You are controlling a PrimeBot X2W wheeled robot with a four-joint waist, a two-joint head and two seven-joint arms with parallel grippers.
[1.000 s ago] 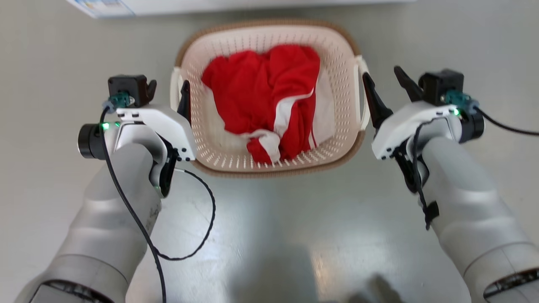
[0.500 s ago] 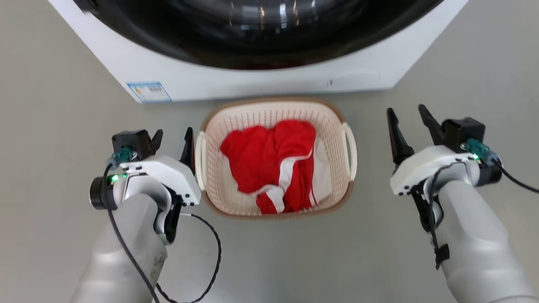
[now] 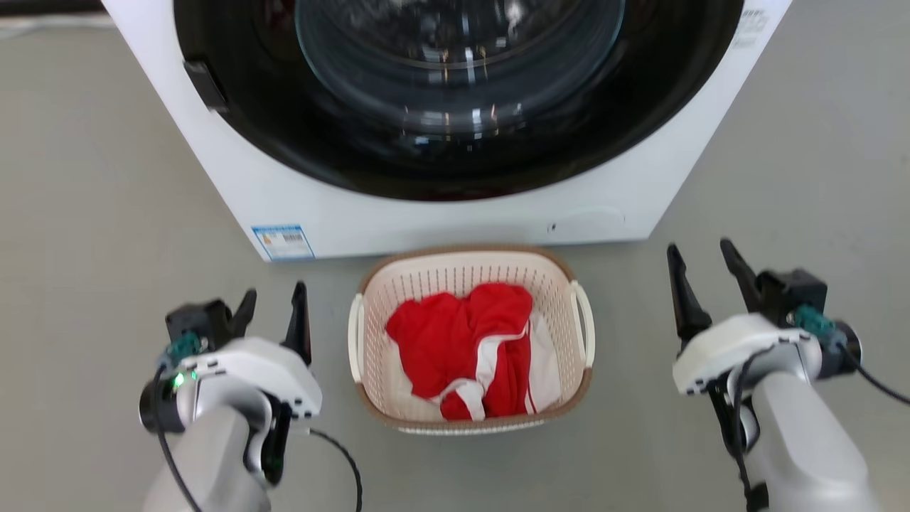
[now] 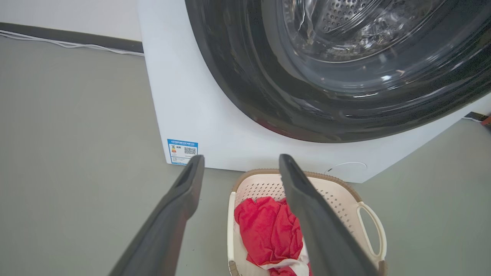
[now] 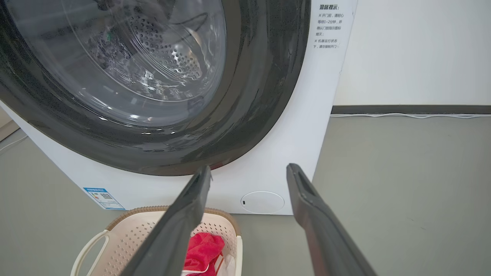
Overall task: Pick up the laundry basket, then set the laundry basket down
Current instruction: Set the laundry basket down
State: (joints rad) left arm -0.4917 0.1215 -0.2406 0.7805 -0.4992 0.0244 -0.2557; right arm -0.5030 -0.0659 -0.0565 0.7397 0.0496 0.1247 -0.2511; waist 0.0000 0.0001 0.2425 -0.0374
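I have both pincers spread wide and holding nothing: the left gripper (image 3: 274, 291) sits at the lower left of the head view, the right gripper (image 3: 699, 247) at the lower right, each well apart from the laundry basket (image 3: 466, 251). The basket rests on the grey floor (image 3: 106, 213) at lower centre, its far rim close to the foot of the washing machine (image 3: 426, 217), with a red garment (image 3: 462, 341) heaped inside.

The risk I see is an uneven grab. The loop handles (image 3: 585, 323) are thin, and if one side catches and the other misses, the basket would tip and shed the garment. Pushing forward could also knock it against the machine.

The head view gives me both handles at once. The left wrist view shows the opposite handle's open loop more clearly. The right wrist view adds a printed notice (image 5: 330, 27) at its upper right.
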